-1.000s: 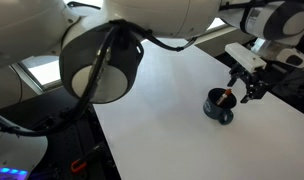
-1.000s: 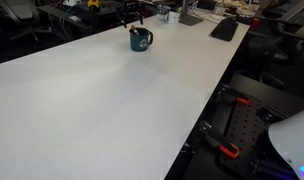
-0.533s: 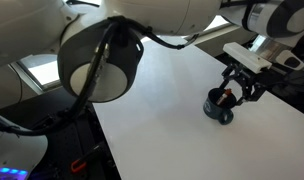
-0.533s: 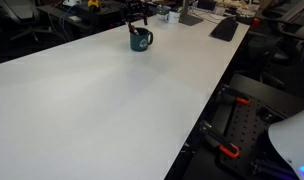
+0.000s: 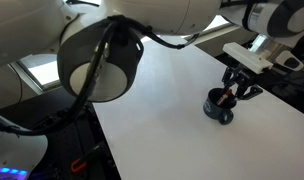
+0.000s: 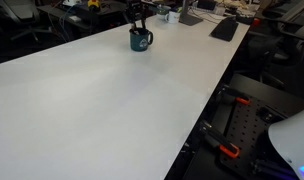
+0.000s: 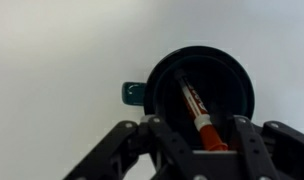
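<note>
A dark teal mug (image 5: 219,108) stands on the white table (image 5: 162,115), far across it in an exterior view (image 6: 140,41). In it leans a red and orange marker (image 7: 195,105). My gripper (image 5: 237,90) hangs right over the mug, and the wrist view looks straight down into the mug (image 7: 234,82), whose handle (image 7: 133,94) points left. The marker's upper end lies between the jaws of my gripper (image 7: 200,123). They are half closed, with a gap showing on each side of the marker.
A large arm link (image 5: 102,60) fills the near side of an exterior view. On the table's far end lie a black keyboard (image 6: 224,28) and desk clutter. The table edge (image 6: 207,105) drops to dark equipment below.
The gripper has come down over the mug and its jaws have narrowed around the marker's end. The mug has not moved.
</note>
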`<action>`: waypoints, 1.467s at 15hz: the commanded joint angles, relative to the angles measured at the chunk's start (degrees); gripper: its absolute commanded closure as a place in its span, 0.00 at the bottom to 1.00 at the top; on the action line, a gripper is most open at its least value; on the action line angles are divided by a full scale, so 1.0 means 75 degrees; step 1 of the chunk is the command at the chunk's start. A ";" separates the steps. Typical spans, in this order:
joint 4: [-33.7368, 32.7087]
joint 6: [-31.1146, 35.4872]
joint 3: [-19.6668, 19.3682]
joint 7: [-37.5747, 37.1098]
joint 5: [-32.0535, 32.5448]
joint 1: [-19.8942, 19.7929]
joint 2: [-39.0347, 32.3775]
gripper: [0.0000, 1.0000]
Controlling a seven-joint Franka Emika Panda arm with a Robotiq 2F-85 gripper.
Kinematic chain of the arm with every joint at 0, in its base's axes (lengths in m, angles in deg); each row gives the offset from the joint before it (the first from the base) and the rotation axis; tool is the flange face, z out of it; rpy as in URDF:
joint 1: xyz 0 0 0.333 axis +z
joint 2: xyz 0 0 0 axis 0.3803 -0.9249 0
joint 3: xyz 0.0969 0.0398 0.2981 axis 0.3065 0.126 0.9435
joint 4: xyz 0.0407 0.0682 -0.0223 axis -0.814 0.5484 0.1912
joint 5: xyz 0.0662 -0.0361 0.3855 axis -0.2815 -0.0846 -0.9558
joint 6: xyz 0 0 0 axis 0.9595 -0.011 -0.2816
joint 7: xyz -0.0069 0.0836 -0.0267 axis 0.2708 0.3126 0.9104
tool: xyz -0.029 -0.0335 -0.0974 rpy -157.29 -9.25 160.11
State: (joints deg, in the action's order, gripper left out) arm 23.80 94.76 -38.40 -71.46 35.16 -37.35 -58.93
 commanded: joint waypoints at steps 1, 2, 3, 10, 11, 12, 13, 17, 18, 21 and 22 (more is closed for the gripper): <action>0.0180 -0.0242 -0.0180 0.0172 0.0120 0.0069 0.0160 0.27; 0.0184 -0.0243 -0.0197 0.0217 0.0137 0.0068 0.0153 0.27; 0.0184 -0.0250 -0.0214 0.0232 0.0158 0.0069 0.0148 0.21; -0.0056 -0.0476 -0.0249 0.0245 0.0248 0.0096 -0.0145 0.00; -0.0061 -0.0481 -0.0266 0.0225 0.0268 0.0113 -0.0177 0.00; -0.0084 -0.0426 -0.0290 0.0179 0.0286 0.0139 -0.0214 0.00; -0.0100 -0.0406 -0.0313 0.0176 0.0305 0.0164 -0.0234 0.00; -0.0007 -0.0247 -0.0295 0.0168 0.0316 0.0225 -0.0117 0.01; 0.0089 -0.0202 -0.0293 0.0160 0.0314 0.0242 -0.0039 0.01; 0.0079 -0.0199 -0.0279 0.0125 0.0294 0.0268 -0.0018 0.00; 0.0085 -0.0197 -0.0284 0.0100 0.0297 0.0279 -0.0022 0.00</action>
State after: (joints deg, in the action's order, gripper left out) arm 23.80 93.13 -39.63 -70.20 37.07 -35.96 -60.07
